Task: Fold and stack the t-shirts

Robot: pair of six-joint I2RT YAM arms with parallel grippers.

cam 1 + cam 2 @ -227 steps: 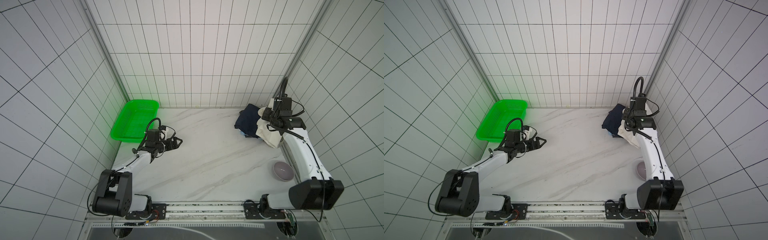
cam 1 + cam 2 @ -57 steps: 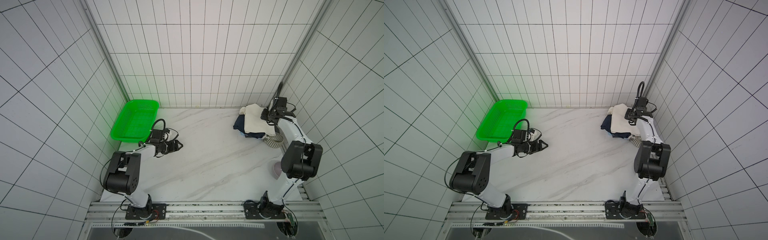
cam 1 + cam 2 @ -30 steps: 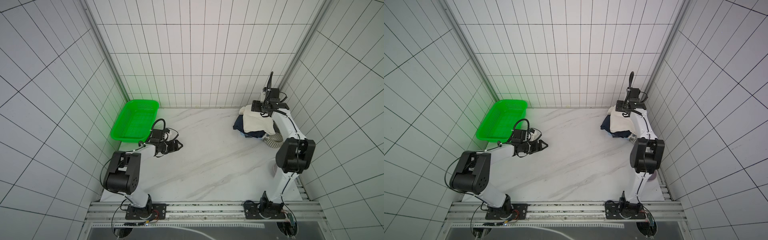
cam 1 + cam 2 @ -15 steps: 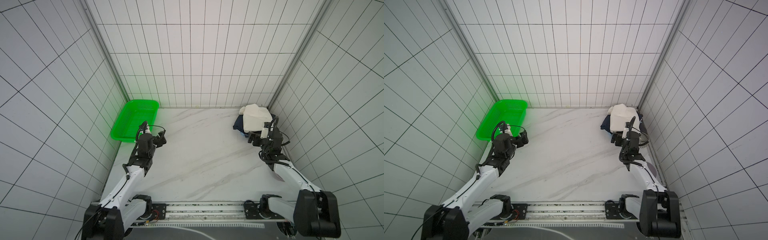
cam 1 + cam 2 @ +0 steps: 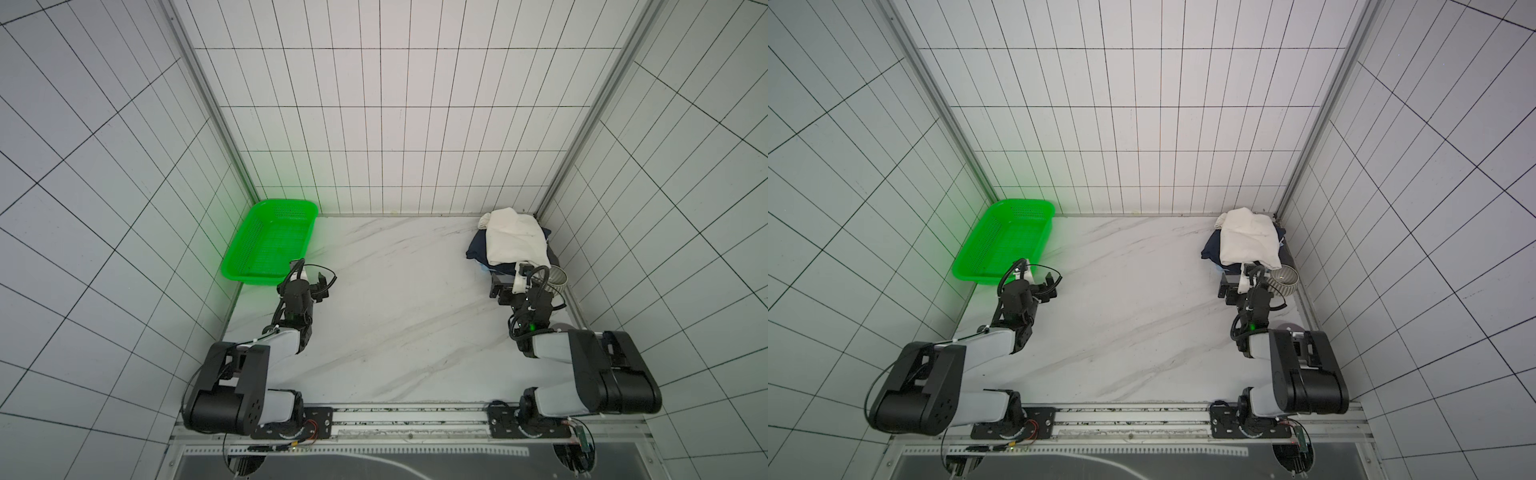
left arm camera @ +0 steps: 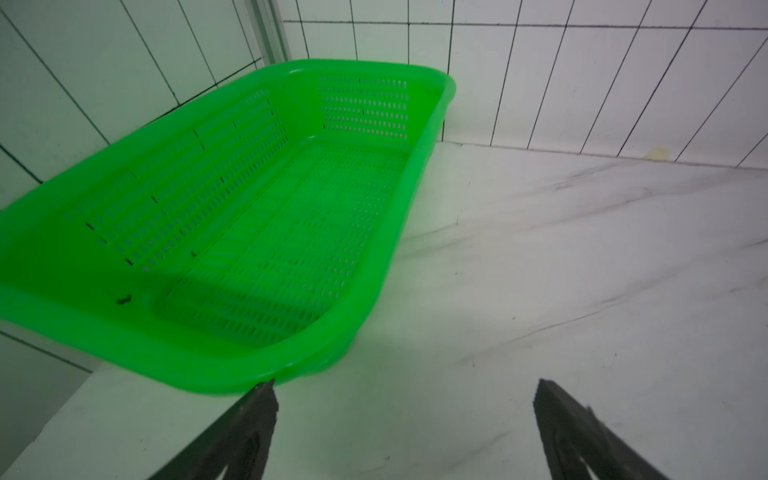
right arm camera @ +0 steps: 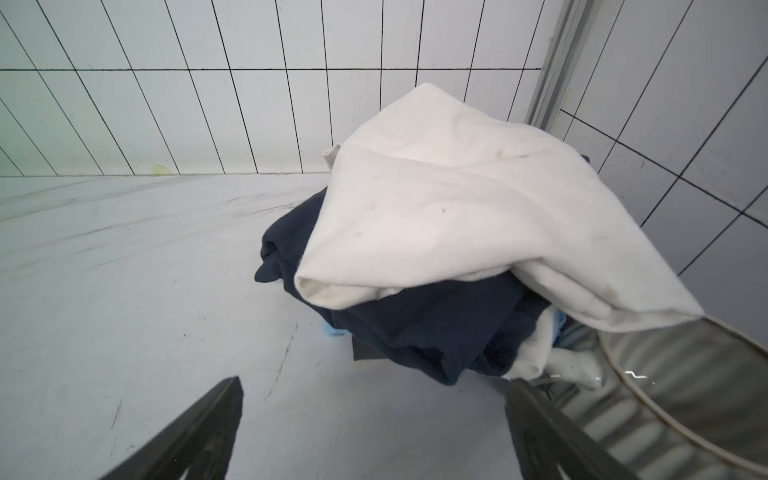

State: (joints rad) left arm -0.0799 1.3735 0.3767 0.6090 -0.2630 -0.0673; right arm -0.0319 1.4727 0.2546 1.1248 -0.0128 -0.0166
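The t-shirts lie heaped in the back right corner in both top views. A cream-white shirt (image 5: pixel 515 239) (image 5: pixel 1250 241) (image 7: pixel 457 216) is draped loosely over a crumpled navy one (image 5: pixel 478 251) (image 7: pixel 415 328). Bits of light-blue cloth (image 7: pixel 332 330) and white cloth (image 7: pixel 536 353) peek out underneath. My right gripper (image 5: pixel 509 282) (image 7: pixel 374 384) is open just in front of the pile, touching nothing. My left gripper (image 5: pixel 311 277) (image 6: pixel 405 386) is open over bare table by the near right corner of the basket and holds nothing.
A green perforated basket (image 5: pixel 239 237) (image 6: pixel 291 365) stands empty at the back left against the wall. A ribbed metal bowl (image 5: pixel 557 280) (image 7: pixel 685 395) sits by the right wall, touching the pile's near edge. The marble table (image 5: pixel 395 311) is walled by tiles on three sides.
My right gripper has come off the pile and drawn back toward the front, leaving the cream shirt on top. The left gripper has moved left and turned. Both jaws have opened wider.
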